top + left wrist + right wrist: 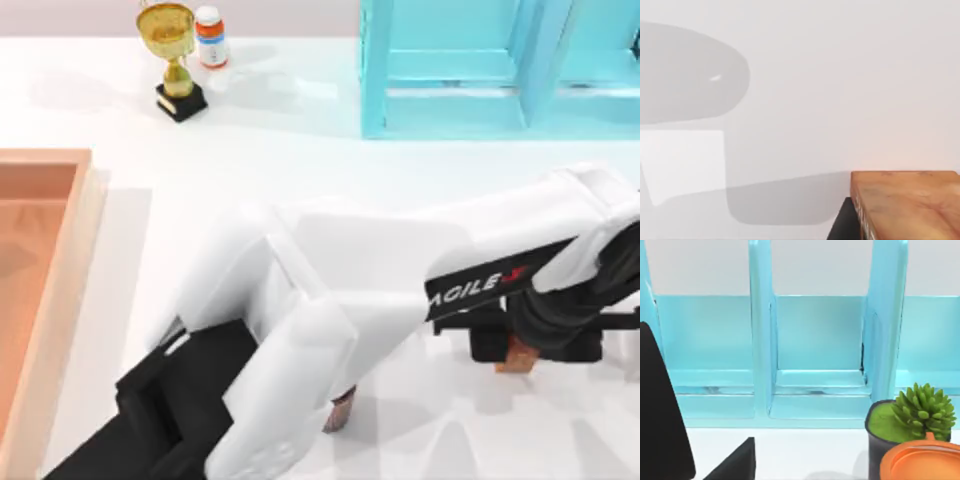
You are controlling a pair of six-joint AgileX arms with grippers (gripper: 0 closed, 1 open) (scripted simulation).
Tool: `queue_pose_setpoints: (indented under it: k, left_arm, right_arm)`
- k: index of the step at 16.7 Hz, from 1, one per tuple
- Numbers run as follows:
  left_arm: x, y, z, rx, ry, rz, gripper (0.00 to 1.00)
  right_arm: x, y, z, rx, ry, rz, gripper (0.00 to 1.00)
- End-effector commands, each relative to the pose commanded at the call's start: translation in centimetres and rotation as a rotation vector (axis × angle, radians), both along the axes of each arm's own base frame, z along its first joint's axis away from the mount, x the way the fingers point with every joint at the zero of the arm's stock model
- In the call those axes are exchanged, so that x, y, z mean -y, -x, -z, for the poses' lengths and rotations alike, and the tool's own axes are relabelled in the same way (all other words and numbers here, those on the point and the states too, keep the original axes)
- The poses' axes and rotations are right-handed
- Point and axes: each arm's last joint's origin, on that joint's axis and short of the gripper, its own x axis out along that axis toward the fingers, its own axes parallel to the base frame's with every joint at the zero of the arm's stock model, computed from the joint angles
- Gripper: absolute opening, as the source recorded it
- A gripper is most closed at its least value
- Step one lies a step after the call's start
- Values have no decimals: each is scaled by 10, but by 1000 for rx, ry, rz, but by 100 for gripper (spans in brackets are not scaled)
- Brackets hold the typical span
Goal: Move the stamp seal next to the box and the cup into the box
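My left arm stretches across the table to the right side, where my left gripper [520,345] is shut on the reddish-brown stamp seal [517,354]. In the left wrist view the stamp seal [910,205] shows as an orange-brown block with a black finger [842,222] against its side. The small coppery ribbed cup [340,408] stands near the front middle, partly hidden under the left arm. The box [70,280], a shallow orange-tan tray, lies at the far left edge. In the right wrist view my right gripper [700,465] is open and holds nothing, facing the turquoise shelf.
A turquoise shelf unit [480,70] stands at the back right. A gold trophy [175,60] and a small bottle [210,38] stand at the back left. The right wrist view has a potted green plant [912,417] and an orange lid [925,462].
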Motion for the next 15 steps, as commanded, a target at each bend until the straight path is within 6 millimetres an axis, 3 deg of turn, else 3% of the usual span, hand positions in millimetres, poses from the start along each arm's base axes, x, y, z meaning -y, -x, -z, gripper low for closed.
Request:
queue_pose_setpoints:
  k: [9,12,15]
  left_arm:
    - [-2,1,-4,0,-1,8,0]
    - [-20,-2,-26,-2,-5,10,0]
    - [-52,-4,-62,1,-1,7,0]
  right_arm:
    - [0,0,0,0,0,0,100]
    - [0,0,0,0,0,0,100]
    - [0,0,0,0,0,0,100]
